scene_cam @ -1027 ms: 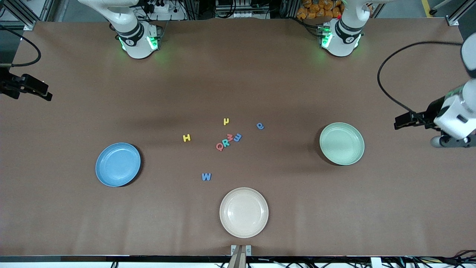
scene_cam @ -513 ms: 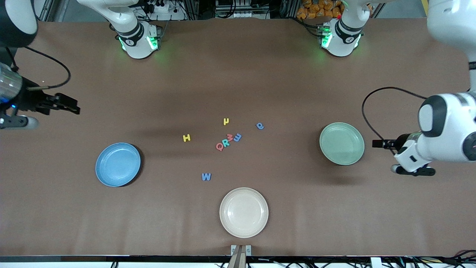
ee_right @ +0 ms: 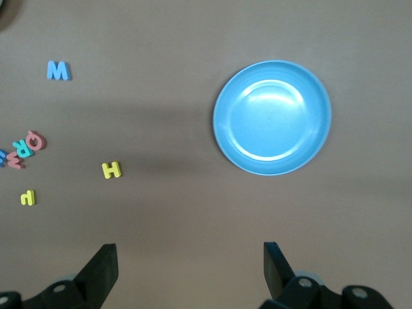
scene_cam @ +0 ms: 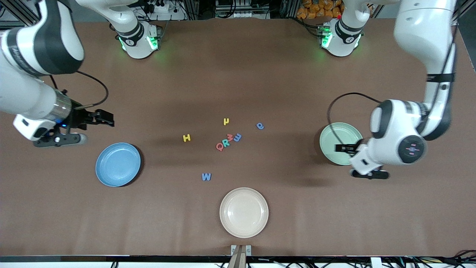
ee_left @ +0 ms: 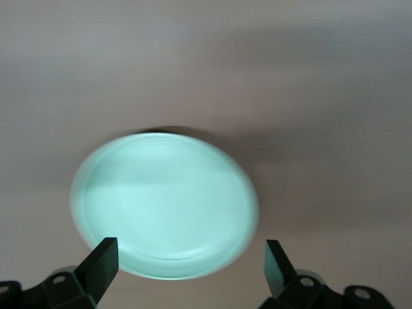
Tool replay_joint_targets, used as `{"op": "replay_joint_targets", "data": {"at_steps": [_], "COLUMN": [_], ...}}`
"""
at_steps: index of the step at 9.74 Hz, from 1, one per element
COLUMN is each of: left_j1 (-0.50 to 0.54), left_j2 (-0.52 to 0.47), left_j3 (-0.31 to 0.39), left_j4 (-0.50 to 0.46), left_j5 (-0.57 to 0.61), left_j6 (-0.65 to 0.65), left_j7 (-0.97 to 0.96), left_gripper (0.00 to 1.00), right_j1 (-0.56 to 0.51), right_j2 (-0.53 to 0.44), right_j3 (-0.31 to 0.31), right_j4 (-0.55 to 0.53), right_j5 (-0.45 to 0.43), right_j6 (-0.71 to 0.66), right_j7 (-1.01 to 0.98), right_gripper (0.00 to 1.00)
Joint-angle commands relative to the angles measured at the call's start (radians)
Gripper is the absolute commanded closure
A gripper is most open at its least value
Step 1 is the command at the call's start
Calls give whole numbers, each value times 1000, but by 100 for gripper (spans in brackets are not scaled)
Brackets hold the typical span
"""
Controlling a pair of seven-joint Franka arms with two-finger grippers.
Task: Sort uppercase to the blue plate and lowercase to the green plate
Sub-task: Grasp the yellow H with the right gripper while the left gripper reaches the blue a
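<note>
Nothing's been sorted yet: the blue plate [scene_cam: 118,164] is seen bare toward the right arm's end of the worktop [scene_cam: 238,74], the green plate [scene_cam: 339,141] bare toward the left arm's end. All eight letters are found loose between them: yellow H [scene_cam: 186,138], red Q [scene_cam: 219,146] and teal R [scene_cam: 225,143] bunched up with the pink m [scene_cam: 230,137] and blue m [scene_cam: 237,137], the yellow h [scene_cam: 226,121] and blue a [scene_cam: 260,126] farther from the front camera, blue W [scene_cam: 206,176] nearest, just by the cream plate [scene_cam: 244,212]. The left claw [ee_left: 190,267] is held wide open and empty over the green plate's edge. The right claw [ee_right: 190,267] is spread open too, nothing gripped, over bare worktop near the blue plate.
</note>
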Motion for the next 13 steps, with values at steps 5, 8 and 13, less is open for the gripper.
{"op": "replay_joint_targets", "data": {"at_steps": [5,8,13], "left_j1": [-254,-360,-452], "left_j2": [72,144,144], "left_j3": [13,14,17], "left_j4": [-7,-10,-102], "left_j5": [-147,-145,-86], "left_j6": [210,377,507], "left_j7": [-359,-538,-736], "left_gripper": [0,0,0], "right_j1": [101,173,276], "right_j2": [15,44,204], "right_j3": [-4,-4,-4], "right_j4": [-217,-306,-334], "right_j5": [66,68,68], "right_j6": [270,436,681], "right_j7": [17,72,167], "right_gripper": [0,0,0]}}
